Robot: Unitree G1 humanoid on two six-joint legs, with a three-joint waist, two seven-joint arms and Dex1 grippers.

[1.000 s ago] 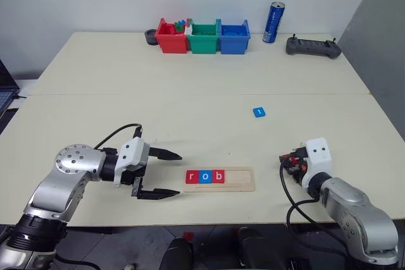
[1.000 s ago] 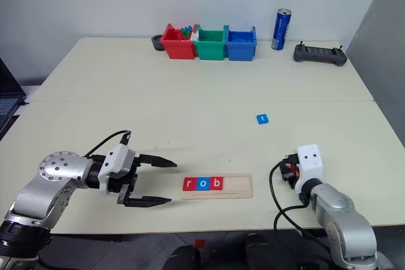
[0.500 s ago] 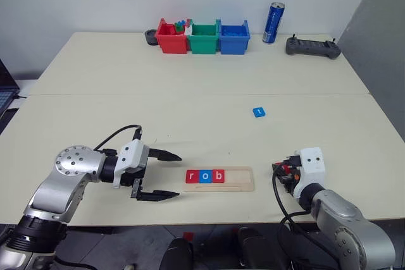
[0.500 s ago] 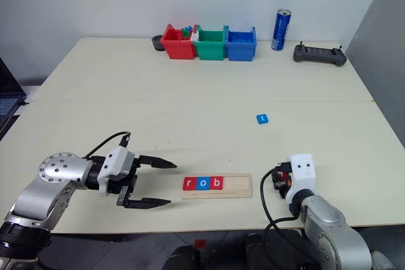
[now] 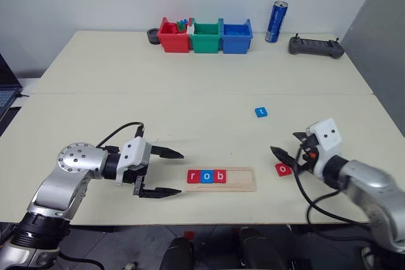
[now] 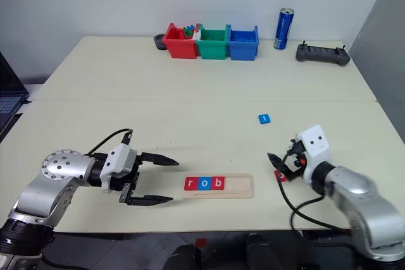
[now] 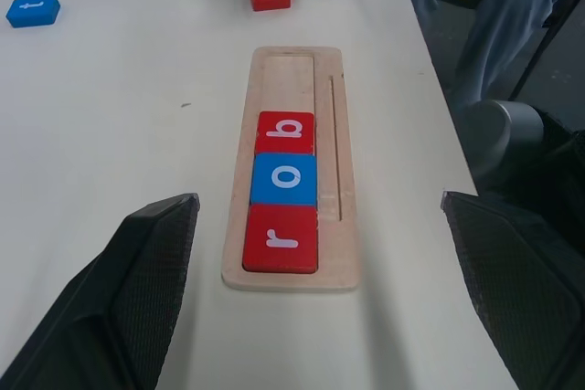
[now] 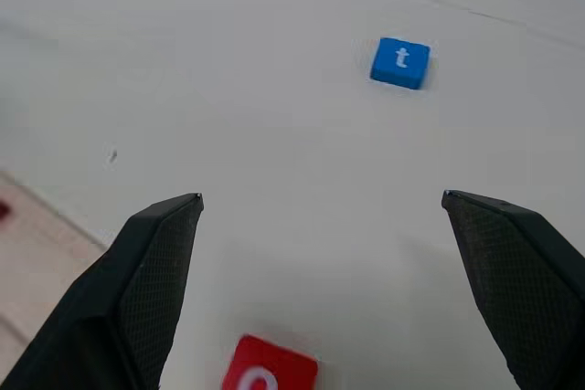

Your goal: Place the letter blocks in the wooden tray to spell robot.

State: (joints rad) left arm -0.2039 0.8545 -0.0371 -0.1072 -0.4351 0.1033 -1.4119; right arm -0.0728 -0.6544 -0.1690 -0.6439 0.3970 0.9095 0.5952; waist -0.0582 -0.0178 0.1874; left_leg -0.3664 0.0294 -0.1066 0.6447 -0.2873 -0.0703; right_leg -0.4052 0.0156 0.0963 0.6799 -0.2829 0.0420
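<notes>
Three letter blocks are seated in the wooden tray [image 5: 221,179]: a red r [image 5: 193,176], a blue o [image 5: 206,176] and a red b [image 5: 219,176], packed edge to edge at the tray's left end, with the right part of the groove left bare. The tray is found near the front edge of the table [image 5: 190,93], at about 6 o'clock from the table's middle. A red o block [image 5: 283,169] is seen flat on the table just beyond the tray's right end, at 3 o'clock from it. A blue t block [image 5: 260,112] is seen farther back, at about 1 o'clock from the tray and well apart from it.

The left gripper [image 5: 171,172] is held at 9 o'clock from the tray, near its left end, with its fingers spread wide and nothing between them. The right gripper [image 8: 320,216] is poised just above the red o block, its fingers spread wide and nothing gripped.

At the far edge, at 12 o'clock, red, green and blue bins [image 5: 205,36] are lined up, with a blue can [image 5: 275,22] and a dark controller [image 5: 316,47] at about 1 o'clock.
</notes>
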